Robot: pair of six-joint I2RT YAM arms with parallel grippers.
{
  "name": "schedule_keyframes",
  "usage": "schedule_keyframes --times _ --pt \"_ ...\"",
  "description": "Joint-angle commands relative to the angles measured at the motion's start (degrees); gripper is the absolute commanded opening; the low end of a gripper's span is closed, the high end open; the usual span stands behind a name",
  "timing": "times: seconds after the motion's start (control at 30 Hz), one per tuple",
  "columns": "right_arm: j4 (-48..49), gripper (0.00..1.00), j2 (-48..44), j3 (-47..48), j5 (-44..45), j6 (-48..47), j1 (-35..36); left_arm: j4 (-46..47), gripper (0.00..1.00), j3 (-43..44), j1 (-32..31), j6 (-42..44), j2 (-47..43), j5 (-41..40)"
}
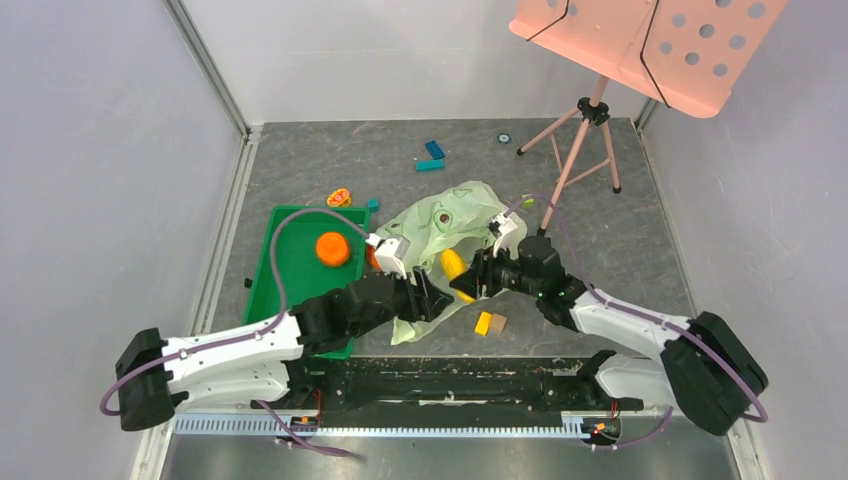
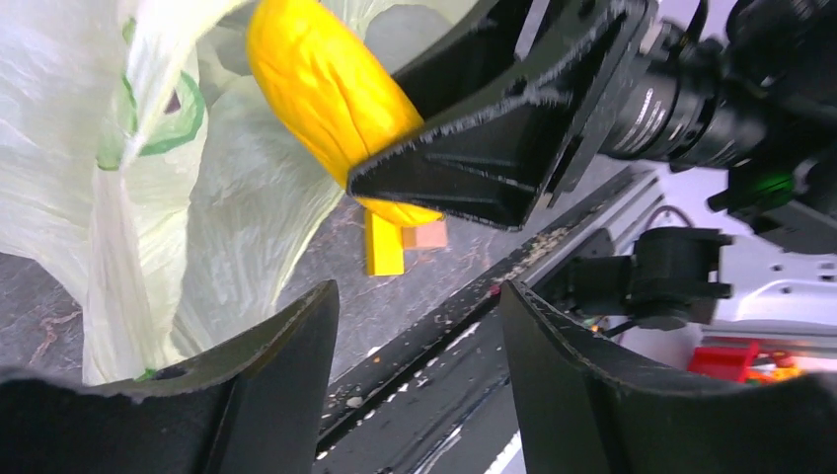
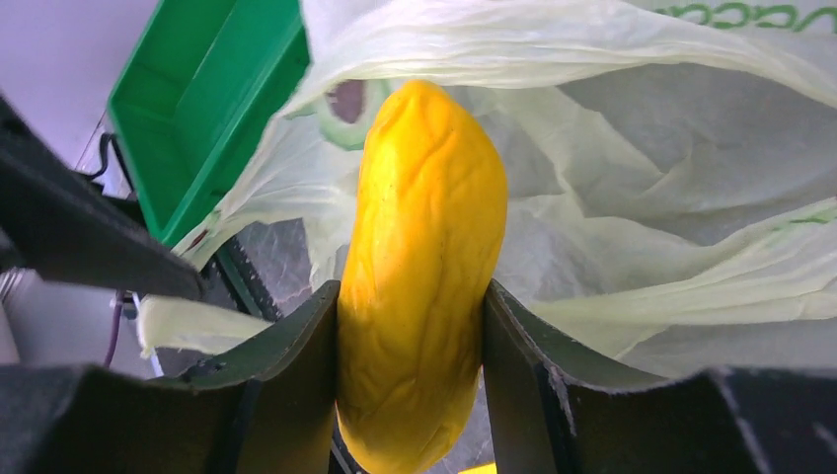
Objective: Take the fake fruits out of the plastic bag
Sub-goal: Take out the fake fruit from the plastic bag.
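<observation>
The pale green plastic bag (image 1: 450, 225) lies crumpled at the table's middle. My right gripper (image 1: 466, 282) is shut on the oblong yellow fruit (image 3: 424, 267), both fingers pressed on its sides, just at the bag's near edge; the fruit also shows in the top view (image 1: 453, 264) and the left wrist view (image 2: 326, 99). My left gripper (image 1: 430, 297) is open and empty, its jaws over the bag's near left edge. A round orange fruit (image 1: 332, 248) sits in the green tray (image 1: 275, 280). The other fruits are hidden.
A flat orange curved piece (image 1: 339, 197) lies behind the tray. Blue and teal blocks (image 1: 432, 157) lie at the back. A yellow block with a tan one (image 1: 489, 323) lies near the front. A pink music stand on a tripod (image 1: 590, 115) stands at the back right.
</observation>
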Motion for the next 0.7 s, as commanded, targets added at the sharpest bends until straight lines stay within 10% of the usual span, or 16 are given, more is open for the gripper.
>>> schedule_keyframes --times 0.0,0.67 --pt "2.3 0.30 -6.3 -3.6 -5.5 -3.6 0.1 -1.3 0.70 0.7 -0.1 -5.3 -3.7 -1.9" --pt "18.7 0.29 -23.8 -15.6 -2.9 4.8 7.0 -0.1 0.92 4.8 -0.1 -13.5 0.1 -4.8"
